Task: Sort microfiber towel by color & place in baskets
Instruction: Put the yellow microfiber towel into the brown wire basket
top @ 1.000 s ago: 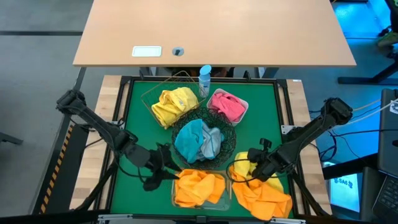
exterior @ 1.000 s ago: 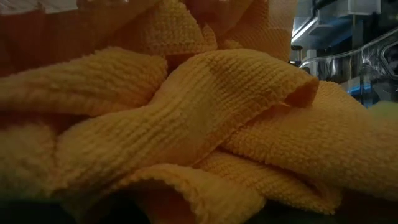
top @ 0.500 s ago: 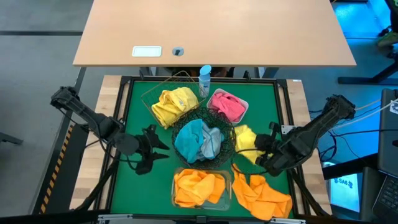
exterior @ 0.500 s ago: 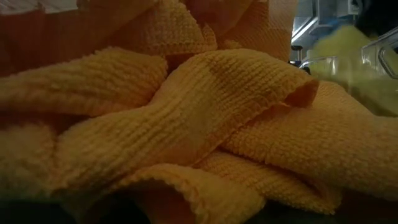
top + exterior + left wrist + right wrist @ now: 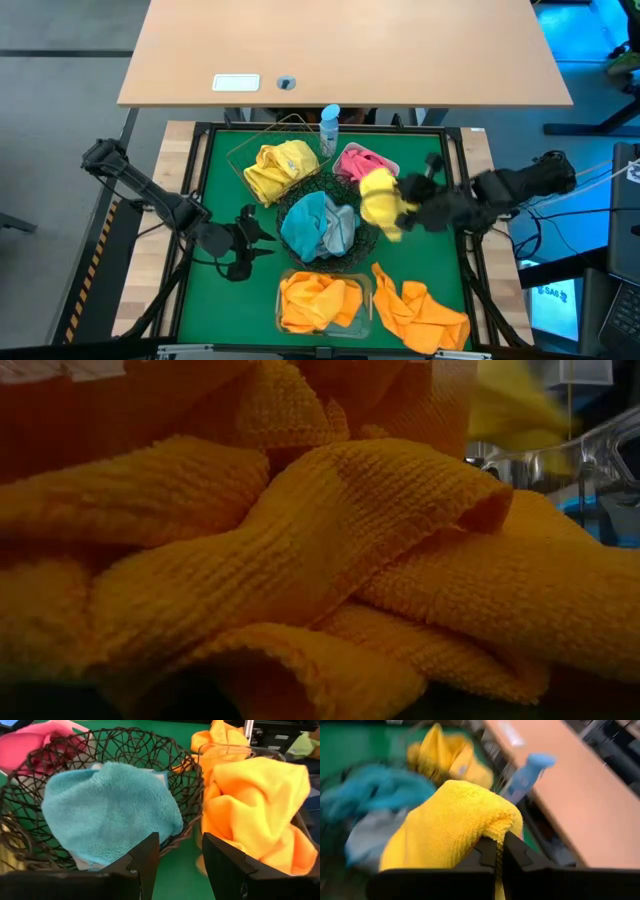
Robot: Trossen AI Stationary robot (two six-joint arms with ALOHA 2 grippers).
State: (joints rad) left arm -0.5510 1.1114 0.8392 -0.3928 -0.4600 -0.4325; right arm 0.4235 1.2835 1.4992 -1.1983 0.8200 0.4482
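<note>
The green mat (image 5: 215, 180) carries the same layout as half a second ago: the black wire bowl (image 5: 362, 215) at centre with teal and grey towels (image 5: 320, 225), the copper wire basket (image 5: 240, 155) with yellow towels at its 11 o'clock, the white tray (image 5: 392, 166) with pink at 1 o'clock, the clear tub (image 5: 283, 300) with orange at 6 o'clock, and a loose orange towel (image 5: 425, 312) at 5 o'clock. The right gripper (image 5: 408, 205) has swung from 4 o'clock up to 2 o'clock, clenched on the yellow towel (image 5: 378, 200), now over the bowl's rim beside the tray. The left gripper (image 5: 258, 232) stays at 9 o'clock, jaws released.
</note>
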